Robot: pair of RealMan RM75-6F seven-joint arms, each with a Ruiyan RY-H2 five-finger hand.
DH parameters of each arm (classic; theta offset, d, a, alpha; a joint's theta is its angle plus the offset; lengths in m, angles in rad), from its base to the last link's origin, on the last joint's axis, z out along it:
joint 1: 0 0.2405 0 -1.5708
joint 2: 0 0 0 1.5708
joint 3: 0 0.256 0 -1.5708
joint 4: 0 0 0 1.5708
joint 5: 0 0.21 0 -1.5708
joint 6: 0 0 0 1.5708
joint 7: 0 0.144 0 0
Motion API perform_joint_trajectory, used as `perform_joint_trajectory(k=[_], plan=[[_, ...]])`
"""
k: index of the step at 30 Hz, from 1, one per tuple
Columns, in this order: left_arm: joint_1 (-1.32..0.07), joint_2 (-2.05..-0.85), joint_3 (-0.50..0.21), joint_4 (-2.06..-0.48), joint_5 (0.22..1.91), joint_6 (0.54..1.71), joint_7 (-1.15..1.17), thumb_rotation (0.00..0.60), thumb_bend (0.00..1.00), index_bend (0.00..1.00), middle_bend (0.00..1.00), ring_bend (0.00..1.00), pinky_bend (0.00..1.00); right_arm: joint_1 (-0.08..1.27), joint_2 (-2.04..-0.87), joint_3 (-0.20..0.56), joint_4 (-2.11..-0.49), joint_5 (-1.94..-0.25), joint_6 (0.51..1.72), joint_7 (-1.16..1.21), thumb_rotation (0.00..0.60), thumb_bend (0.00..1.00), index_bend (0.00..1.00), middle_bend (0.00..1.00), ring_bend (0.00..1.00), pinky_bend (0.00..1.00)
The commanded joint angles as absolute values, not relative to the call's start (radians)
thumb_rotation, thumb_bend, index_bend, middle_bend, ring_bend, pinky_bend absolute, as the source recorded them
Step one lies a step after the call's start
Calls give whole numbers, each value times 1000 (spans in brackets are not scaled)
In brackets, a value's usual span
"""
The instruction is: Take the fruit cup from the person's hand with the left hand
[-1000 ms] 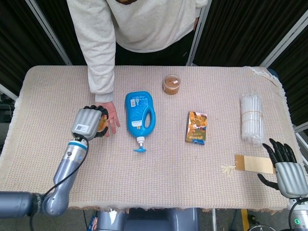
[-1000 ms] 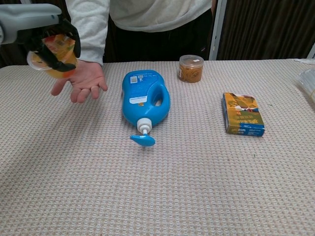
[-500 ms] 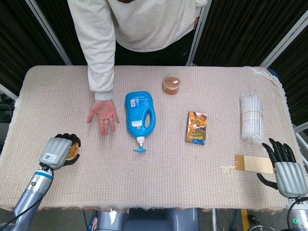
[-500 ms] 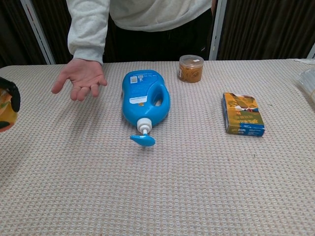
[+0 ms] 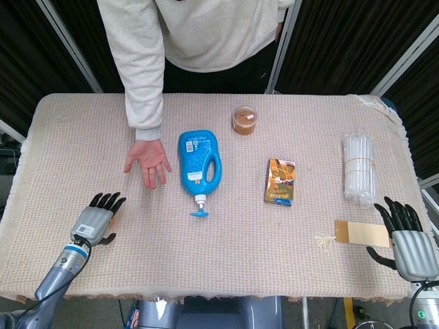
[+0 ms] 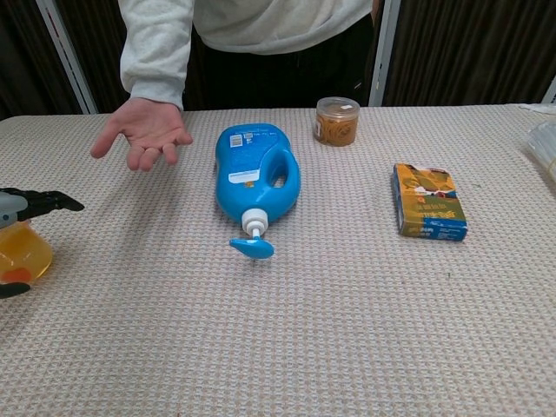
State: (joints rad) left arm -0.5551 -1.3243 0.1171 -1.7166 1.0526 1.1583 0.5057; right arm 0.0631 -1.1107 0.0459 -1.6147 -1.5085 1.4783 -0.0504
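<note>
The fruit cup (image 6: 22,252), clear with orange contents, stands on the table at the near left, and in the head view my left hand almost wholly hides it. My left hand (image 5: 96,218) hovers over it with fingers spread; in the chest view its fingers (image 6: 39,203) stretch above the cup's top without closing on it. The person's hand (image 5: 147,162) lies palm up and empty further back, also the person's hand (image 6: 143,130) in the chest view. My right hand (image 5: 405,238) hovers over the table's near right corner, fingers apart, holding nothing.
A blue pump bottle (image 5: 199,166) lies on its side mid-table. Behind it stands a small brown jar (image 5: 245,120). A snack box (image 5: 280,181), a bundle of clear straws (image 5: 359,167) and a brown card (image 5: 361,233) lie to the right.
My left hand carried the cup away from the person's palm toward the near left edge, lowered it to the table, and its fingers have spread off it. The person's hand stays open and empty.
</note>
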Motion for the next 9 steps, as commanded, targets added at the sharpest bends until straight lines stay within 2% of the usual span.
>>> perform_joint_trajectory(k=[1, 5, 9], plan=[[-526, -1287, 113, -1769, 1107, 1229, 507, 600, 291, 35, 0, 0, 0, 63, -1111, 46, -1615, -1509, 1479, -50, 600, 111, 113, 0, 0, 0], [-449, -1231, 123, -1823, 1246, 1378, 436, 600, 282, 25, 0, 0, 0, 63, -1112, 46, -1614, -1511, 1481, -53, 600, 113, 113, 0, 0, 0], [-357, -1187, 165, -1801, 1400, 1525, 373, 600, 263, 20, 0, 0, 0, 65, -1114, 46, -1612, -1515, 1481, -57, 600, 111, 112, 0, 0, 0]])
